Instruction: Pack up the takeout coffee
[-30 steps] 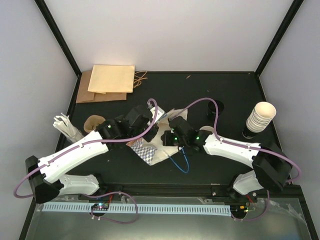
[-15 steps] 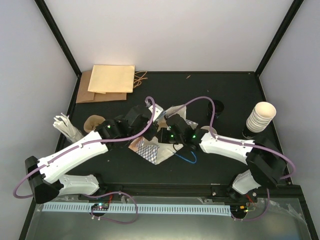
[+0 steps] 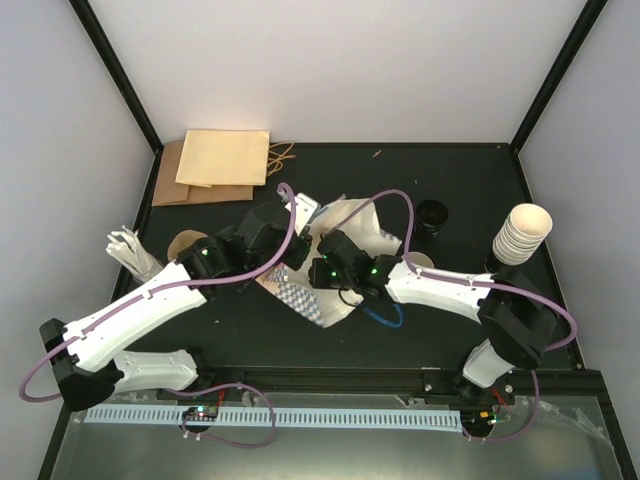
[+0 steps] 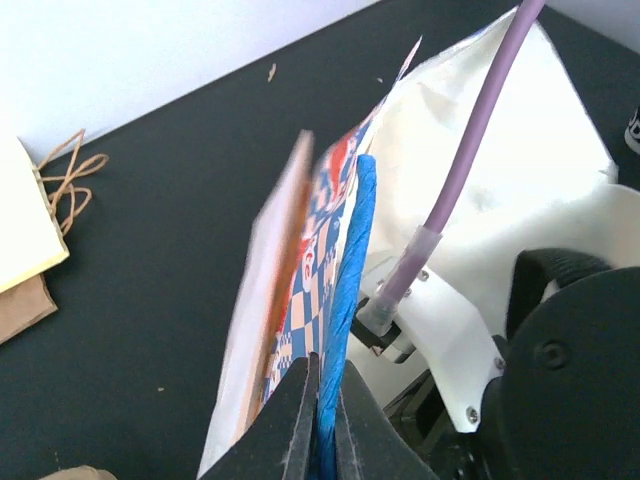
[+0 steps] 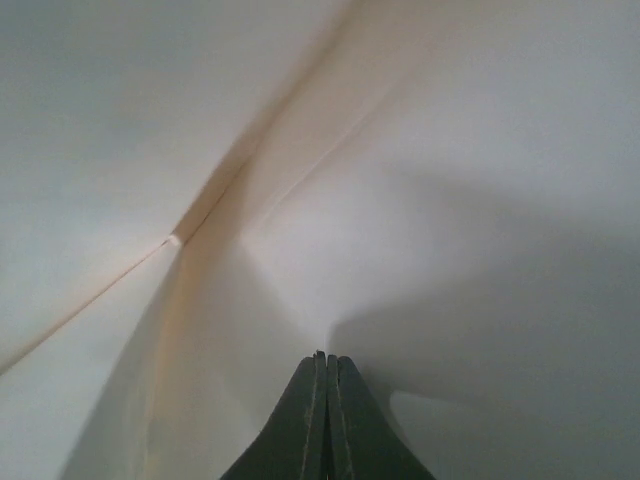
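- Black surface (image 3: 450,170) inside white walls carries everything.
- Round black lid (image 3: 432,214) sits on the surface toward the back right, apart from the bag.
- Small cream cup (image 3: 420,263) shows only as a pale rim just behind the right forearm; it is too hidden to tell more.
- Blue-checked bag (image 3: 303,298) lies at the middle between the two arms, with white paper spreading toward the back.
- Red marks on the bag's checked side, seen from the left wrist, are too blurred to read.
- Left hand (image 4: 322,378) is pinched closed on the bag's blue cord handle (image 4: 350,250), and that edge of the bag stands upright.
- Right hand (image 5: 326,368) has its fingers pressed together with nothing between them, and white paper fills the view all around it.
- Second blue cord loop (image 3: 386,318) lies on the surface beside the right arm.
- Tall stack of cream cups (image 3: 522,232) stands at the right edge, well apart from the bag.
- Brown paper bags (image 3: 222,158) lie flat in the back left corner.
- Bundle of white sticks (image 3: 130,248) lies at the left edge.
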